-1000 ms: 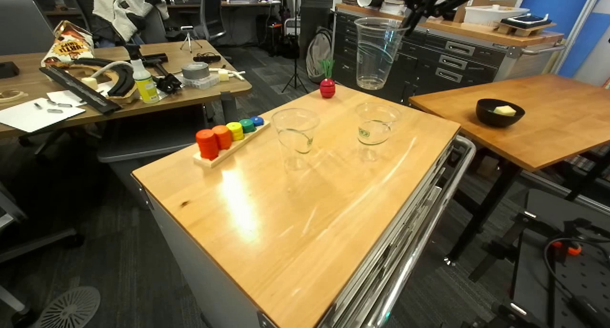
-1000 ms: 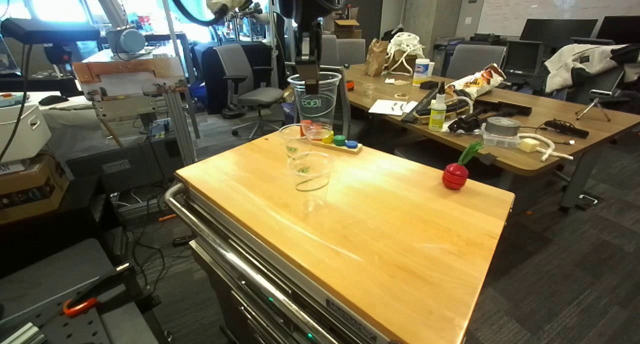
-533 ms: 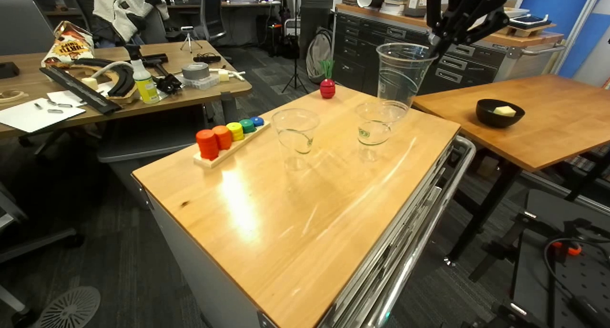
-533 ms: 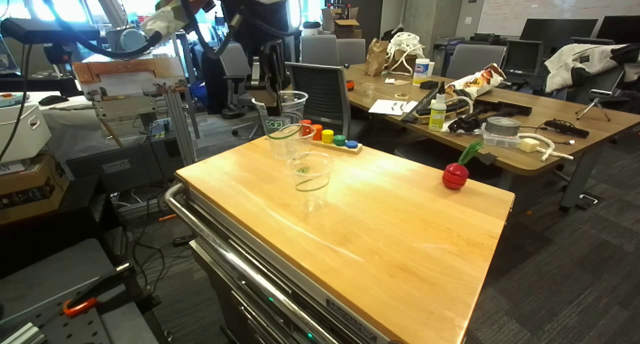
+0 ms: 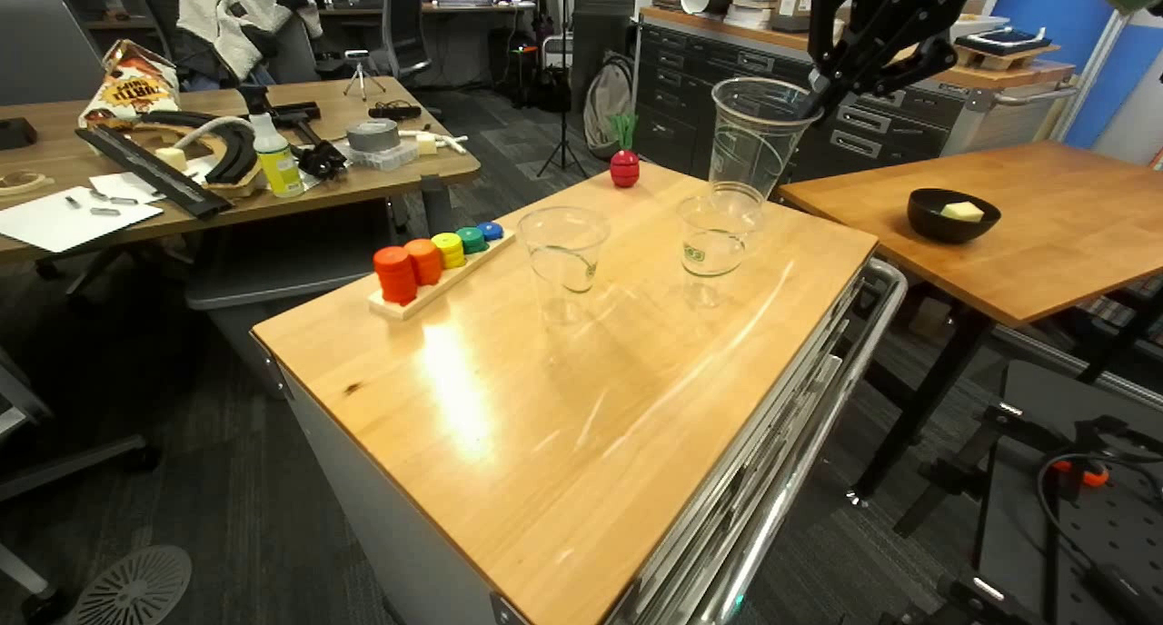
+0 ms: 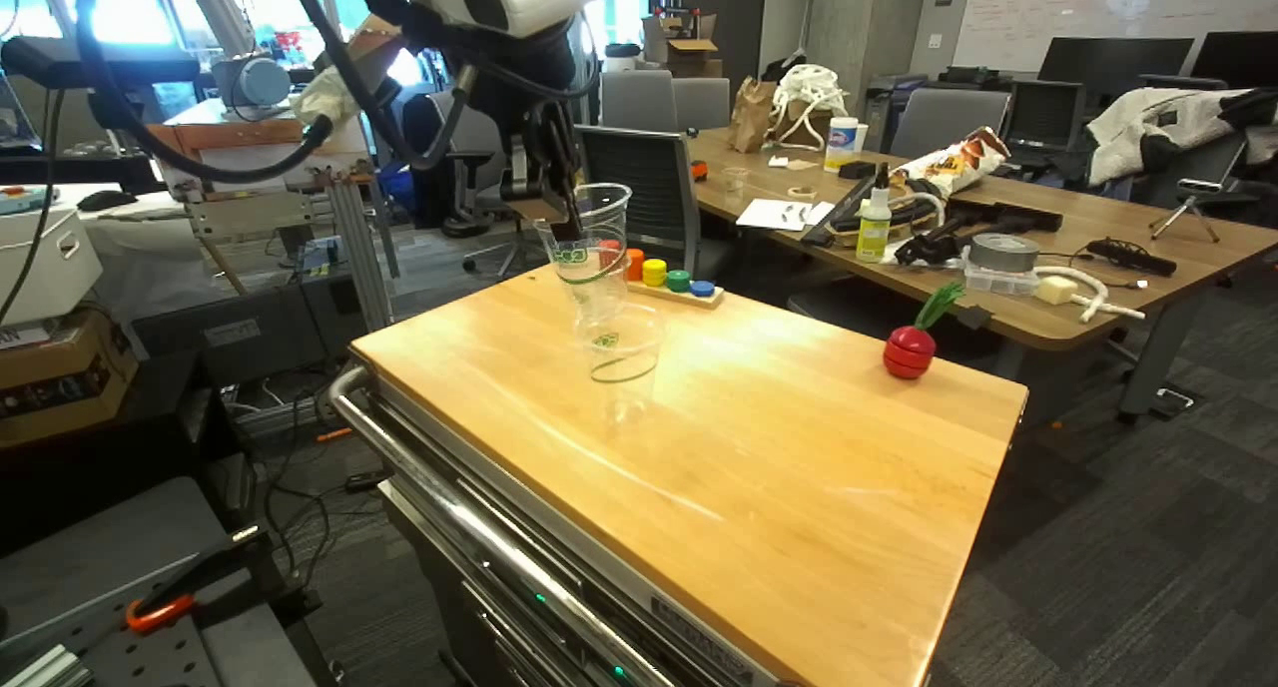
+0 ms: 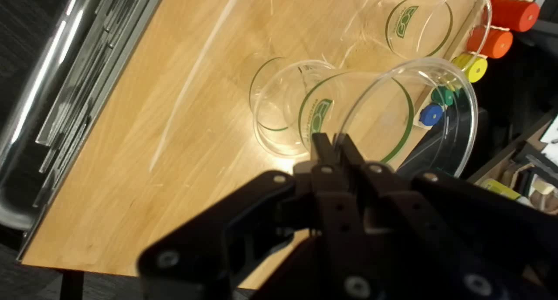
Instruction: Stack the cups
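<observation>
The counter (image 5: 545,480) is light, glossy wood with a small dark spot (image 5: 352,389) near one end. A wooden rack (image 5: 441,285) of coloured discs (image 5: 427,263) lies along one edge, and a red object (image 6: 909,351) with a green top sits farther along that edge. A clear cup (image 5: 563,266) stands upright near the rack, with a second clear cup (image 5: 710,254) upright near it

Clear cup (image 7: 370,112) in the hand (image 7: 331,138)

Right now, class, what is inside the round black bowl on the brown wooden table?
In an exterior view, the round black bowl holds a pale yellow block. What lies under it is covered, and the rest of the inside is too dark to tell.
</observation>
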Available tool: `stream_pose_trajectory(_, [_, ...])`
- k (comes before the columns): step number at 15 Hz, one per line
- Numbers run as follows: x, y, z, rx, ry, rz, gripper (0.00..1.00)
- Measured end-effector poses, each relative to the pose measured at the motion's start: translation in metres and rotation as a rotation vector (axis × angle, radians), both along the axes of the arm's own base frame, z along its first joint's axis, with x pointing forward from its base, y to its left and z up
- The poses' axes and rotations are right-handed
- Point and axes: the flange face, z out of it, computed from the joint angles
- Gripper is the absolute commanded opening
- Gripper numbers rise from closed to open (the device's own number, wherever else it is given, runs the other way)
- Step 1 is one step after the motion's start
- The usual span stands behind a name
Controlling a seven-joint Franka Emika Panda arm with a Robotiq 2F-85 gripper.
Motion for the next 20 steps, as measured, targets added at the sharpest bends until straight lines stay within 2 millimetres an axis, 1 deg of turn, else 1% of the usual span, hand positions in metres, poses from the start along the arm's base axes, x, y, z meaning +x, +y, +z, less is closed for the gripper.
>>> stream_pose_trajectory(3, [0.002, -0.001, 0.001, -0.008, -0.021, -0.005, 0.02])
stream_pose_trajectory(5, [0.004, -0.002, -0.004, -0.009, -0.014, -0.002, 0.02])
stream_pose_trajectory(9, [0.01, -0.006, -0.025, -0.011, 0.02, 0.011, 0.02])
stream_pose_trajectory(13, [0.026, -0.012, -0.045, -0.023, 0.038, 0.014, 0.02])
stream_pose_trajectory(14, [0.031, -0.014, -0.047, -0.024, 0.04, 0.014, 0.31])
stream_pose_trajectory(15, [0.036, -0.016, -0.047, -0.024, 0.04, 0.012, 0.32])
stream_pose_trajectory(20, [0.054, -0.027, -0.04, -0.026, 0.018, 0.0, 0.69])
